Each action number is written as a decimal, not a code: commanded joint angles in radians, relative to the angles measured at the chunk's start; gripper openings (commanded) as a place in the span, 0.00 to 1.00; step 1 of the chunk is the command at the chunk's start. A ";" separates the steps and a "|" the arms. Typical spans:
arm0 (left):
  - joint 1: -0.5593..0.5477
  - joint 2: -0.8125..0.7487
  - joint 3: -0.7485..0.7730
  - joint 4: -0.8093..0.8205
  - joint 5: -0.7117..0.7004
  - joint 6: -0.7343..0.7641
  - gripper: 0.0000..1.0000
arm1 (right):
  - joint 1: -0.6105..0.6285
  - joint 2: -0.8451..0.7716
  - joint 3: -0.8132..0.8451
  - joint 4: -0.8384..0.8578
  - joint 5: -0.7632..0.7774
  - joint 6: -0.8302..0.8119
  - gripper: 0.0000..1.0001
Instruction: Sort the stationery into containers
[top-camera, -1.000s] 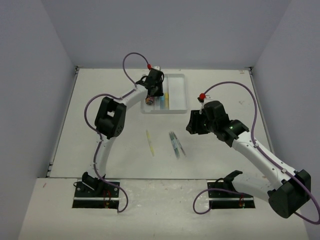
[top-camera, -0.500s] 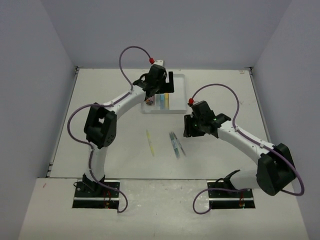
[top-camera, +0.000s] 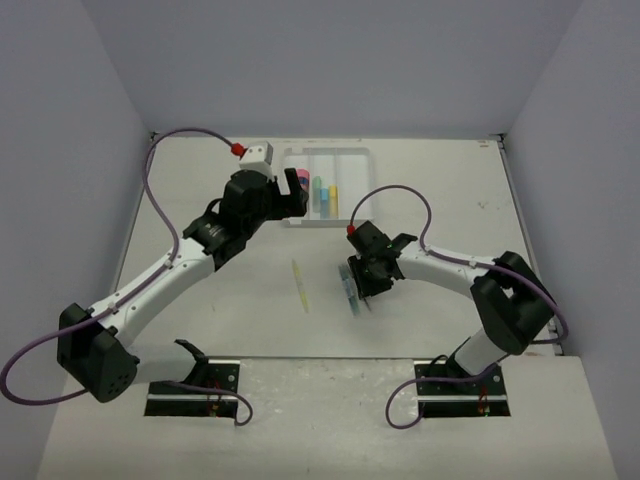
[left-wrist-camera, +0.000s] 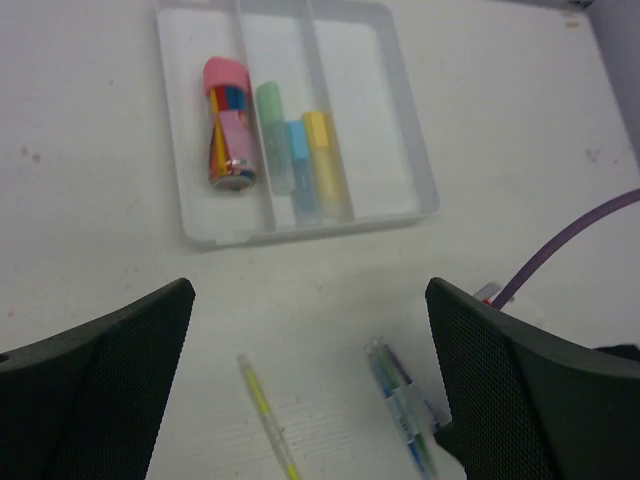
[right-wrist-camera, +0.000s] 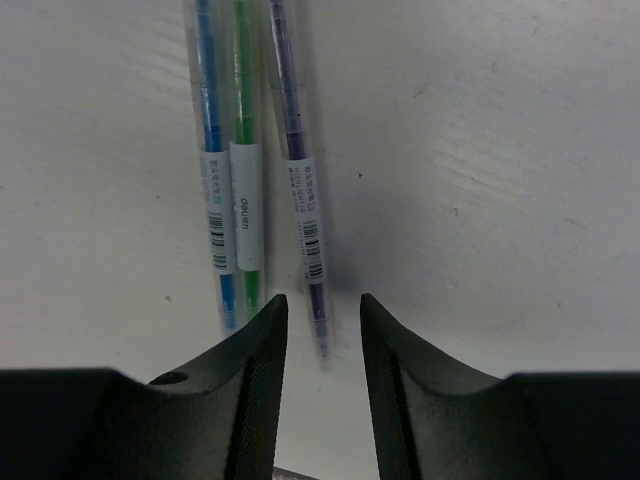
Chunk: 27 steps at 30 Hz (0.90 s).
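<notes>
The clear tray (top-camera: 355, 185) (left-wrist-camera: 362, 110) lies at the back of the table. A pink glue stick (left-wrist-camera: 228, 125) (top-camera: 303, 180) sits in its left compartment. Mint green (left-wrist-camera: 271, 135), light blue (left-wrist-camera: 300, 165) and yellow (left-wrist-camera: 325, 160) markers lie in the middle one. My left gripper (top-camera: 290, 195) (left-wrist-camera: 308, 290) is wide open, hovering near the tray's front edge. A thin pale yellow pen (top-camera: 300, 285) (left-wrist-camera: 265, 415) lies on the table. Beside it are blue (right-wrist-camera: 212, 170), green (right-wrist-camera: 243, 150) and dark (right-wrist-camera: 295, 160) pens. My right gripper (top-camera: 362, 280) (right-wrist-camera: 320, 305) is low over them, jaws narrowly apart astride the dark pen's tip.
The tray's right compartment holds nothing. The right arm's purple cable (left-wrist-camera: 560, 250) arches over the table beside the pens. White walls close in the table on three sides.
My left gripper opened, left the pink glue stick in the tray and drew back toward the near left. My right gripper moved left and down onto the dark pens, its jaws narrowing.
</notes>
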 joint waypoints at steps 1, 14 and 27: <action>0.002 -0.076 -0.150 -0.019 -0.038 -0.013 1.00 | 0.004 0.068 0.064 0.001 0.068 0.010 0.34; 0.001 -0.178 -0.329 -0.029 0.001 -0.060 1.00 | 0.004 0.104 0.100 -0.078 0.153 0.053 0.00; -0.102 -0.119 -0.406 -0.016 -0.060 -0.152 1.00 | -0.205 0.002 0.389 -0.120 0.121 -0.044 0.00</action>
